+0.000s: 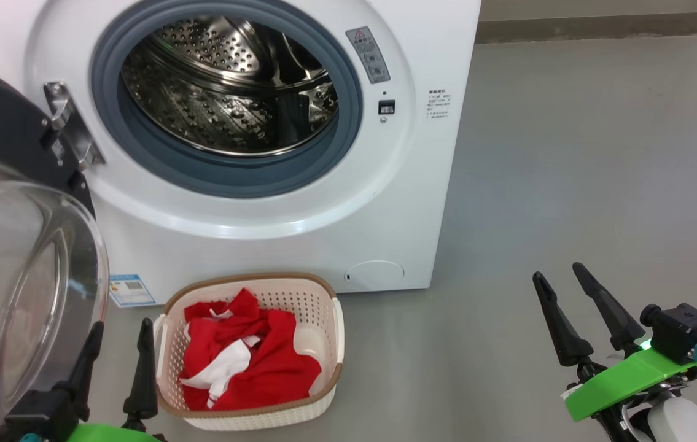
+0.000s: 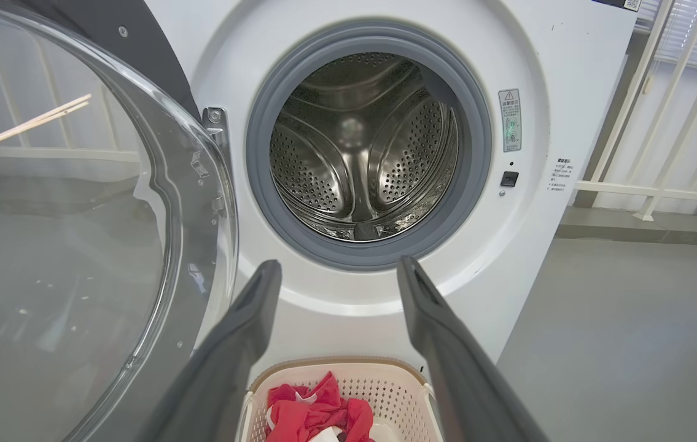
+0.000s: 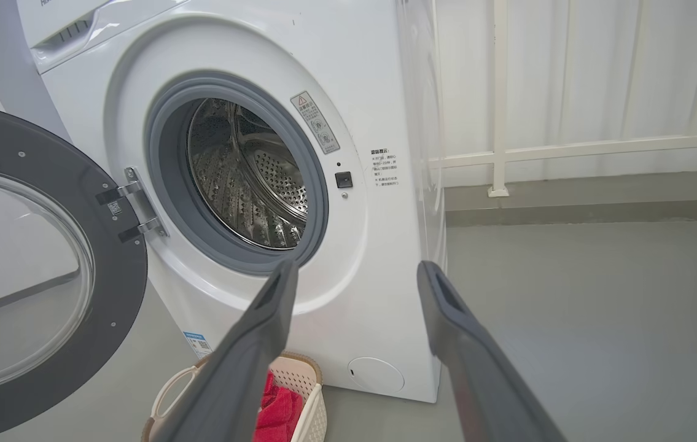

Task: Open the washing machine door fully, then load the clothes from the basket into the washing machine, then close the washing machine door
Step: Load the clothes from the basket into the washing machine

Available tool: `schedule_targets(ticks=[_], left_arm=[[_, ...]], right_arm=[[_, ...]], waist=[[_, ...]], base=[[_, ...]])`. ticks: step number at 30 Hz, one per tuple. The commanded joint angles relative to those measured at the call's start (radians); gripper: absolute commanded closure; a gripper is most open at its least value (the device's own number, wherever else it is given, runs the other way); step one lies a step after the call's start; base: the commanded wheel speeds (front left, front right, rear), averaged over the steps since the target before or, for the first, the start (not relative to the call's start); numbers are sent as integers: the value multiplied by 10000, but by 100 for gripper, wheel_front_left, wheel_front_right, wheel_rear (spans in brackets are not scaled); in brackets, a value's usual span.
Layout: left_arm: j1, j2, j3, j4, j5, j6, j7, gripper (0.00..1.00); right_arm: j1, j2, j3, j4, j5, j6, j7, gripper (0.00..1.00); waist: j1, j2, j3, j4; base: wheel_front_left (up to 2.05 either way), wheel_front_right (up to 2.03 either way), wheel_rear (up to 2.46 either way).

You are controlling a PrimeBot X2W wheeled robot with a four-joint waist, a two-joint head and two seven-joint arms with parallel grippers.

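On the floor (image 1: 569, 153) before the washing machine (image 1: 385, 202) sits the basket (image 1: 250, 279) with the clothes (image 1: 262, 362); the washing machine door (image 1: 4, 129) hangs wide open; left gripper (image 1: 122, 325) and right gripper (image 1: 558, 272) both gape empty; I judge loading starts now, so the left must descend onto the clothes.

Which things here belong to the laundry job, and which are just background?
Job: washing machine, with empty drum; its door, swung open; red clothes; the basket holding them.

Background: white railing; blue label sticker; warning sticker; round lower cap.
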Motion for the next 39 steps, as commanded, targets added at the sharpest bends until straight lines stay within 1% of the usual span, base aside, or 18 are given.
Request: schedule_targets(ticks=[1,13,19,39], left_arm=[[-206,158,403,-181,128,-38,-124,0],[-262,132,440,-138,150,-71,-124,0],[-263,118,469,-125,123,-98,-124,0],[-275,116,456,-70,148,-146,-124,0]], right_arm=[[-158,-107,137,-232,-36,16,-120,0],[-149,-95,117,-252,-50,16,-120,0],[-149,-84,120,-247,-52,16,-120,0],[-137,-84,128,-257,-90,16,-120,0]], waist=[[0,0,-2,0],[0,0,44,39],[0,0,50,41],[0,0,87,55]], base=[[128,-128,0],[128,-128,0],[79,-79,0],[4,-4,0]])
